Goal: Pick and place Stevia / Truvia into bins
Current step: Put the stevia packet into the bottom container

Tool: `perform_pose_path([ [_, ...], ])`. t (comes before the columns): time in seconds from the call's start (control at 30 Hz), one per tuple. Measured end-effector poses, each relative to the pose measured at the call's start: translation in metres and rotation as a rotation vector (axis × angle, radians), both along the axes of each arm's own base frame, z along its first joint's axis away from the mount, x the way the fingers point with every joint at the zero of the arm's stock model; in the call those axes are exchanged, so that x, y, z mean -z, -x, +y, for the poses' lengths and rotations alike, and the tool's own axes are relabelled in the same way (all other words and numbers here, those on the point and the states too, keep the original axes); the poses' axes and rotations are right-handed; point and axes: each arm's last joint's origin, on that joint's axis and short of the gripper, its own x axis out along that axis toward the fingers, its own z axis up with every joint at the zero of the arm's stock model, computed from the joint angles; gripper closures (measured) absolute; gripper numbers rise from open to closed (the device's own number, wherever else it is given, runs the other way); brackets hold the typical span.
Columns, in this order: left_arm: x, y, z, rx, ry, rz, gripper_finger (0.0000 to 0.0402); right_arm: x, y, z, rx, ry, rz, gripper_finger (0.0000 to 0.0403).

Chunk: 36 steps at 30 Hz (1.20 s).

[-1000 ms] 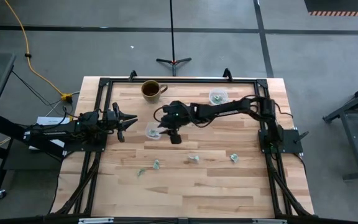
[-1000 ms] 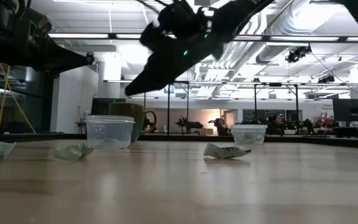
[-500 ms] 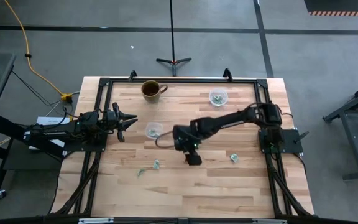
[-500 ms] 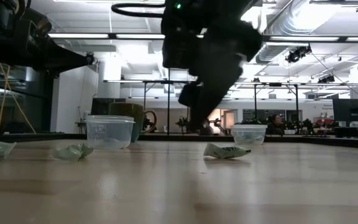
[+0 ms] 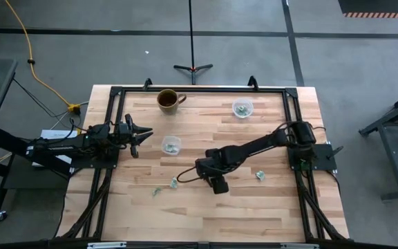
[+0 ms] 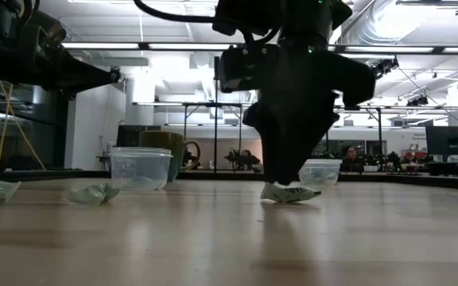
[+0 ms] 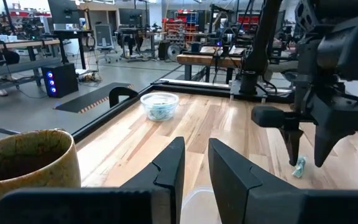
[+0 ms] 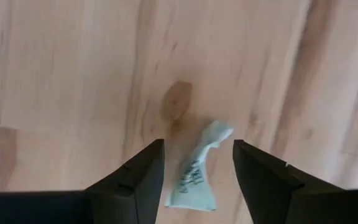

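My right gripper (image 8: 197,163) is open and points down at the table's middle (image 5: 217,182). Its fingers stand on either side of a crumpled green-and-white sachet (image 8: 196,175), which lies flat on the wood (image 6: 289,193). Other sachets lie toward the near left (image 5: 174,182) (image 5: 156,191) and to the right (image 5: 260,175). Two clear cups stand on the table, one left of centre (image 5: 171,145) and one at the far right (image 5: 242,108), each with sachets inside. My left gripper (image 5: 141,134) waits open, level, just left of the nearer cup.
A brown mug (image 5: 168,99) stands near the far edge, beside the left arm's reach. A black frame (image 5: 185,88) runs around the table top. Bare wood lies toward the near edge (image 5: 240,214). Workshop benches show beyond the table in the low view.
My right gripper has swung away from the cup left of centre, toward the near edge and a little to the right. It has tipped to point straight down and dropped until its fingers straddle a sachet on the table. The left arm has kept still.
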Motion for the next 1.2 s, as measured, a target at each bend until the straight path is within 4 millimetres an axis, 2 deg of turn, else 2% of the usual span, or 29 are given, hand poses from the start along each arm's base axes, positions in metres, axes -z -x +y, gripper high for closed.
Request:
perform_pose_path([
  [0.23, 0.0, 0.0, 0.0, 0.0, 0.0, 0.0, 0.0295, 0.019, -0.003, 0.0, -0.005, 0.017, 0.049, 0.0241],
  [0.33, 0.0, 0.0, 0.0, 0.0, 0.0, 0.0, 0.0295, 0.021, -0.003, -0.003, 0.004, 0.029, 0.054, 0.0259],
  [0.43, 0.0, 0.0, 0.0, 0.0, 0.0, 0.0, 0.0295, 0.02, -0.004, -0.003, -0.005, 0.048, 0.046, 0.0295],
  [0.57, 0.0, 0.0, 0.0, 0.0, 0.0, 0.0, 0.0295, 0.019, -0.009, -0.003, -0.113, 0.085, -0.028, 0.0379],
  [0.63, 0.0, 0.0, 0.0, 0.004, 0.0, 0.0, 0.0296, 0.016, -0.019, -0.007, -0.137, 0.148, -0.138, 0.039],
  [0.73, 0.0, 0.0, 0.0, 0.006, 0.0, 0.001, 0.0295, 0.007, -0.037, -0.022, -0.117, 0.265, -0.315, 0.0382],
  [0.83, 0.0, 0.0, 0.0, 0.005, 0.0, 0.002, 0.0295, -0.003, -0.048, -0.039, -0.13, 0.327, -0.435, 0.0397],
  [0.93, 0.0, 0.0, 0.0, 0.005, 0.0, 0.002, 0.0295, -0.015, -0.056, -0.057, -0.153, 0.261, -0.547, 0.0391],
  [1.07, 0.0, 0.0, 0.0, 0.005, 0.0, 0.001, 0.0295, -0.02, -0.061, -0.08, -0.189, 0.147, -0.636, 0.0399],
  [1.2, 0.0, 0.0, 0.0, 0.005, 0.0, 0.001, 0.0295, -0.03, -0.068, -0.101, -0.157, 0.114, -0.766, 0.0397],
])
